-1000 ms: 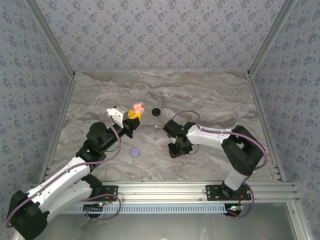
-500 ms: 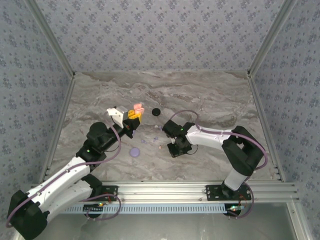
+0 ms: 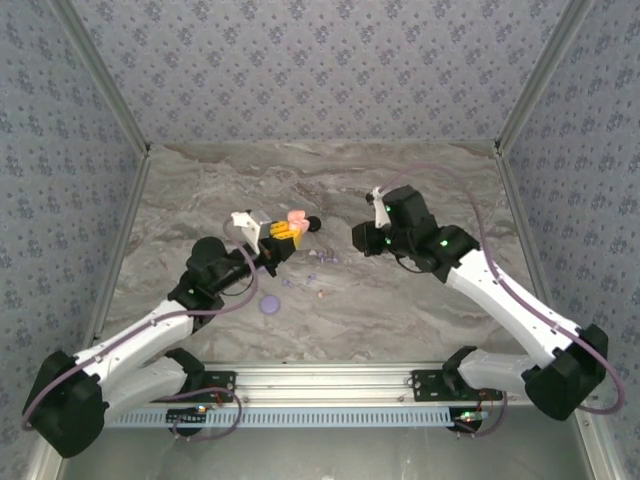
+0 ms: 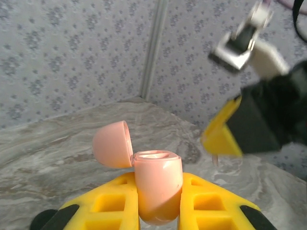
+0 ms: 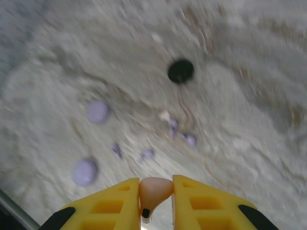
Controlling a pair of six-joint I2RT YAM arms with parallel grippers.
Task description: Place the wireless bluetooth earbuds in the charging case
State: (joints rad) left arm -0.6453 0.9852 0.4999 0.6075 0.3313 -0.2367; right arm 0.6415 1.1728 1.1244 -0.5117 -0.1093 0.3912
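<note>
Marbled counter point(image 3: 190, 190) between papered walls, both arms raised over its middle. Left fingers point(image 4: 112, 201) pressed against the pink case point(image 4: 157, 184), holding it upright off the counter with the lid point(image 4: 112, 143) tipped back and the pocket showing. Right fingers point(image 5: 108, 206) no longer down among the loose earbuds point(image 3: 316, 280): lifted clear within the last second, swung up and toward the case, and pinching one pinkish earbud point(image 5: 154, 190) with a dark spot at one end. Seen from the left wrist, hanging to the right of the case's open mouth, near it but apart. Case itself carried slightly to the right to meet it. Marks the pick as done and the carry as nearly over; calls next, probably, for lining the stem up with the pocket. Leaves several lavender bits lying on the counter near the lavender disc point(image 3: 269, 302) and the black disc point(image 3: 314, 223), so much of the job remaining.
</note>
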